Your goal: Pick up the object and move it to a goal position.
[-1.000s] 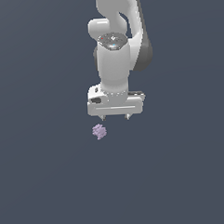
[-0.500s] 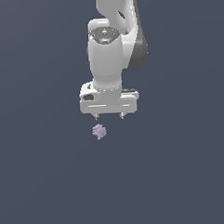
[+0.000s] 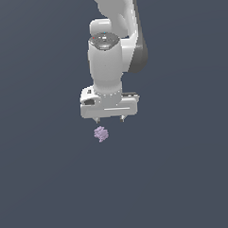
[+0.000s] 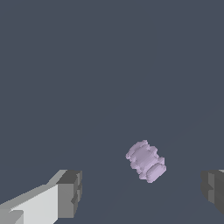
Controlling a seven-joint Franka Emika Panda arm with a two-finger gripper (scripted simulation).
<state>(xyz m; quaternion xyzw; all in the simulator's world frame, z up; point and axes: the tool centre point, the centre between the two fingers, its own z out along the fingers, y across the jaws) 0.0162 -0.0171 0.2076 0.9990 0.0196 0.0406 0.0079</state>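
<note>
Your gripper (image 3: pixel 110 120) spread wide, fingers (image 4: pixel 69 193) far apart, nothing between them: ready to straddle target. Object (image 3: pixel 101 133) lies on grey floor just below fingertips in exterior view, apart from both pads, untouched. Wrist view puts object (image 4: pixel 146 161) between fingers, nearer one side; centre before descending, you judge.
</note>
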